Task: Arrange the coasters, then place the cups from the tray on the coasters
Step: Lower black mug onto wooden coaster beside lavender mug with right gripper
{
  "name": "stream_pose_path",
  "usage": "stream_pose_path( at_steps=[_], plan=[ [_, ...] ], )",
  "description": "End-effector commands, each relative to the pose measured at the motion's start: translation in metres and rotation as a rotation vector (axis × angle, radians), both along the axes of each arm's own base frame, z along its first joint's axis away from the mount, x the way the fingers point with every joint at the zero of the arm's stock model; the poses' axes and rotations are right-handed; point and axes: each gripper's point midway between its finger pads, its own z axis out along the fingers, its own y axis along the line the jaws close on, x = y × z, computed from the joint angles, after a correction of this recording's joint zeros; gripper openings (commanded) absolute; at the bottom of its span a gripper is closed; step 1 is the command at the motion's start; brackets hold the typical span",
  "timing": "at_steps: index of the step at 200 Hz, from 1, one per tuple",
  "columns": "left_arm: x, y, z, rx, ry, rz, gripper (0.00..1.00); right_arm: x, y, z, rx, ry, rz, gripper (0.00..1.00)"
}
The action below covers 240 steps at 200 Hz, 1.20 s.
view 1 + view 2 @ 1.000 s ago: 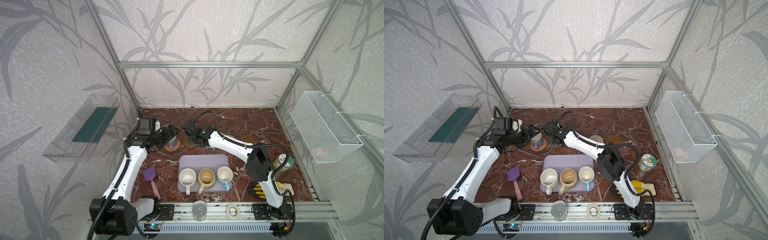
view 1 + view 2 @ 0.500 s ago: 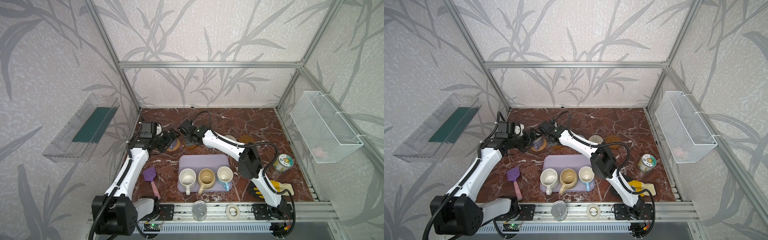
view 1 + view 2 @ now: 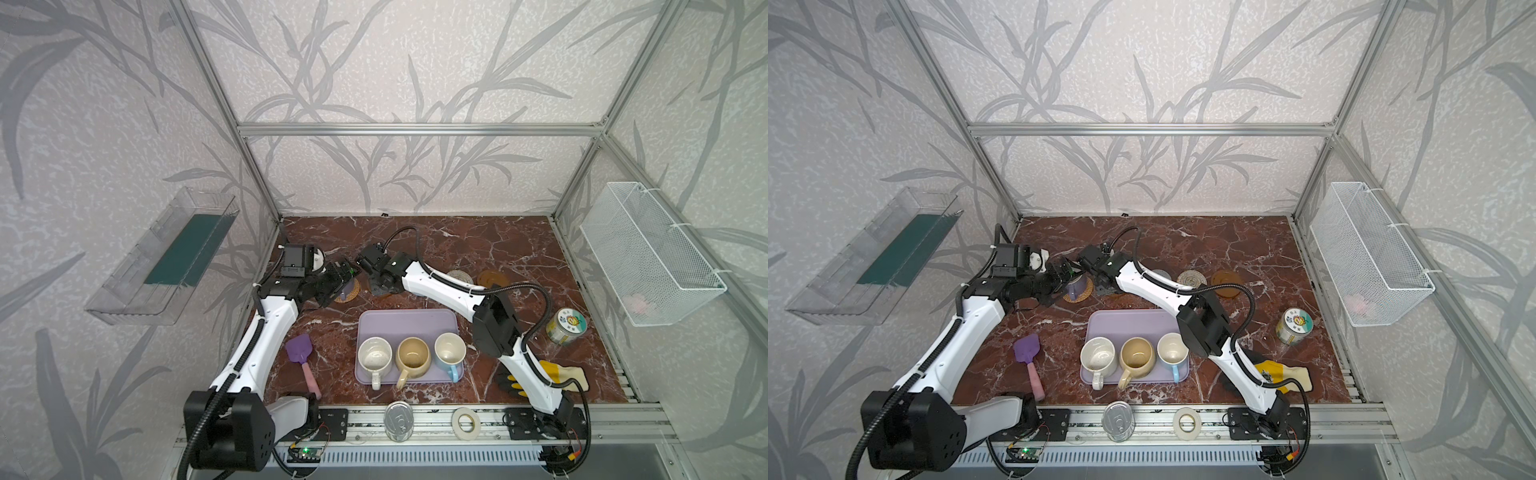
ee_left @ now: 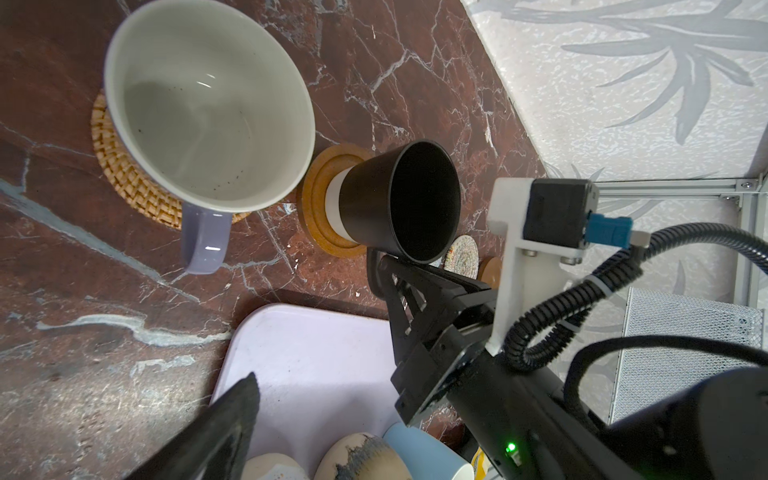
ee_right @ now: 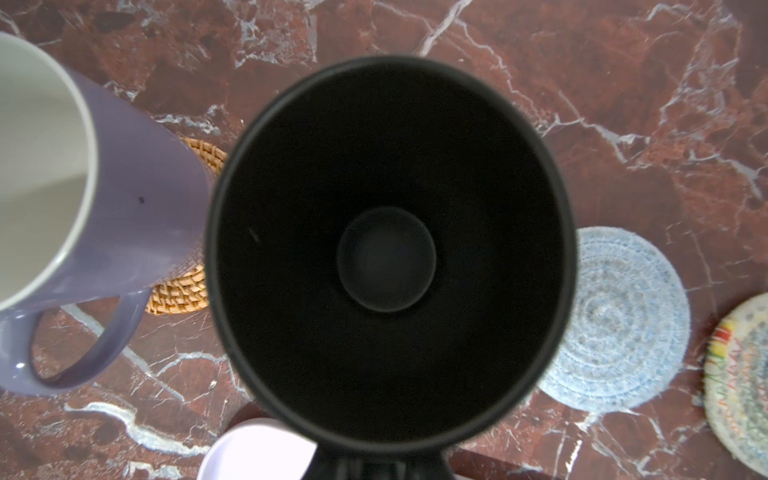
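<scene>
– Lavender mug (image 4: 208, 108): where's it at?
– Upright on the rattan coaster (image 4: 124, 178), handle on the tray (image 4: 299, 365) side. Left gripper (image 3: 337, 280) sits just beside it, jaws wide apart, holding nothing. One finger (image 4: 224, 432) shows over the tray's edge in the left wrist view.
– And the black mug (image 4: 399, 199)?
– Right gripper (image 4: 384, 266) has its jaws closed tight on it, at the handle side; the handle itself is hidden. Mug's base is over a brown wooden coaster (image 4: 318, 208), right next to the rattan one. Touching or just above: can't tell.
– Other coasters?
– Grey-blue one (image 5: 615, 320) lies just beside the black mug, w/ no mug on it. Past it a cream one (image 3: 1192, 277), then a 2nd wooden one (image 3: 1225, 283), all in a row, both bare.
– Other mugs?
– Three on the tray's near half in both top views: speckled white (image 3: 375, 356), beige (image 3: 412, 355), light blue (image 3: 449, 351). Side by side, upright, handles twd the near side.
</scene>
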Motion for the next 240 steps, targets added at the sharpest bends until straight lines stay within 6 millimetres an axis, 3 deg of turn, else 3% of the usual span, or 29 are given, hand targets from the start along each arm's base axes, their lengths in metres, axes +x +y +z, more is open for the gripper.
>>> stream_pose_path(
  at_steps=[1,67,127,169,191,240],
  plan=[
    [0.0,0.002,-0.001,-0.003,-0.01,0.009,0.95,0.003,0.008,0.015,0.032,-0.03,-0.006,0.0],
    [-0.002,0.001,-0.002,-0.009,-0.01,0.012,0.95,-0.006,0.01,0.005,0.044,0.008,-0.029,0.0],
    [-0.005,0.002,-0.002,-0.003,-0.009,0.01,0.95,-0.012,0.013,-0.004,0.045,0.042,-0.014,0.25],
    [-0.005,0.0,-0.002,-0.014,-0.008,0.009,0.95,-0.016,0.019,-0.005,0.076,0.07,0.003,0.34],
    [-0.006,0.001,0.0,-0.012,-0.012,0.01,0.95,-0.019,0.023,-0.006,0.091,0.089,0.019,0.5],
    [-0.013,0.0,-0.009,-0.006,0.031,-0.007,0.95,-0.02,0.023,0.001,0.108,0.076,0.034,0.5]
  ],
)
